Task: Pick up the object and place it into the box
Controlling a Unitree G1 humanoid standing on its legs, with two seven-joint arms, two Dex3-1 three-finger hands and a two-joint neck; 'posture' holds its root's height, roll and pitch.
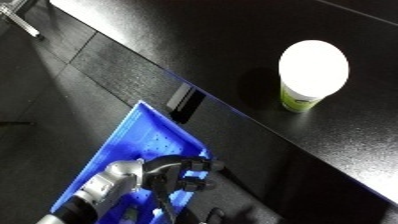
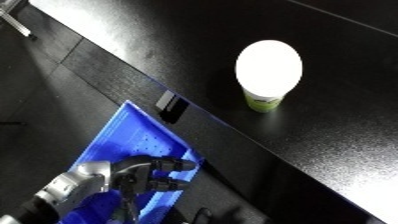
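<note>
Low in the view, near the bottom left, one silver and white forearm reaches up and to the right over a bright blue bin (image 1: 147, 135). From these views alone I cannot tell for certain which arm it is, though it enters from the left side. At its end, the black robot hand (image 1: 182, 175) hangs above the bin's right-hand edge. Its fingers (image 2: 173, 165) are curled inward, and nothing can be seen held between them. The bin sits lower than the table, just beside the table's near edge, and its floor shows a pattern of small dots.

Up and to the right, well apart from the robot hand, a cup (image 1: 311, 75) stands upright on the black table (image 1: 204, 40). Its top is a bright white round disc that glares in the light, and the side below it is pale green with some markings too small to read. A small dark rectangular tag or plate (image 1: 182, 102) is fixed to the table's front edge, just above the bin's upper corner.
</note>
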